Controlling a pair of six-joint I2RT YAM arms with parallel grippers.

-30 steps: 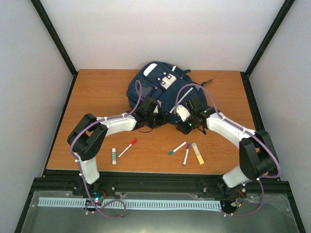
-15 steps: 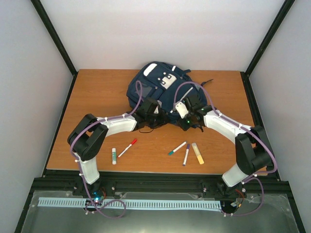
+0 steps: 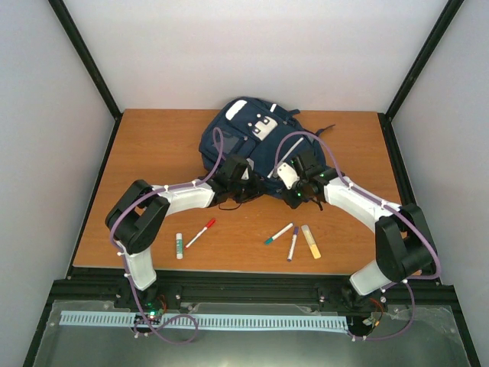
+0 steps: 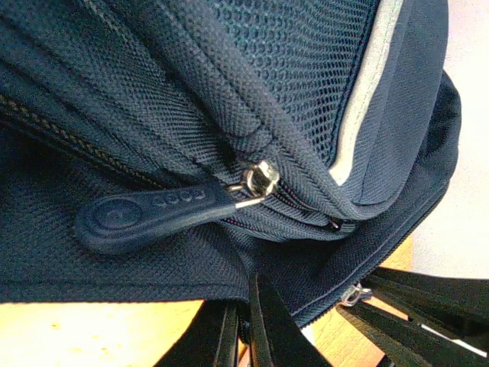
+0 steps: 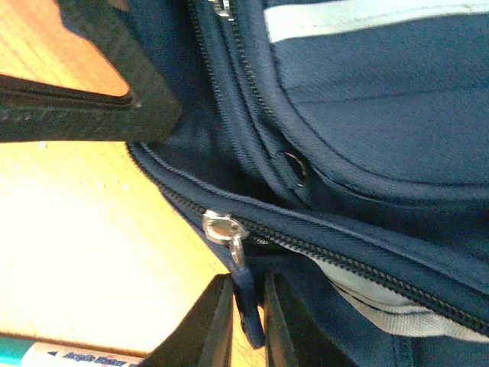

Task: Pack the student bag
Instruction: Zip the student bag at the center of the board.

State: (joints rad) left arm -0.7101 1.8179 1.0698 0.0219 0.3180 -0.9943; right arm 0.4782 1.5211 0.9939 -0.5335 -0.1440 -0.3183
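The right gripper (image 5: pixel 246 287) pinches the zipper tab (image 5: pixel 249 310) of the bag (image 3: pixel 237 138). Pull it slowly along the zipper line, with no yanking, so the teeth don't catch. The left gripper (image 4: pixel 243 313) is squeezed shut at the bag's near edge. I can't tell if it holds cloth. The bag lies at the far middle of the table (image 3: pixel 153 153), and both grippers are right against it.

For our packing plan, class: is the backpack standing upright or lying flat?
Lying flat: seen from above, the backpack rests on the table with its pocketed front and white patches facing up.

wooden table (image 3: pixel 153 153), glue stick (image 3: pixel 179 245), red marker (image 3: pixel 200 233), green marker (image 3: pixel 279 233), purple marker (image 3: pixel 293 245), yellow highlighter (image 3: pixel 311 241)
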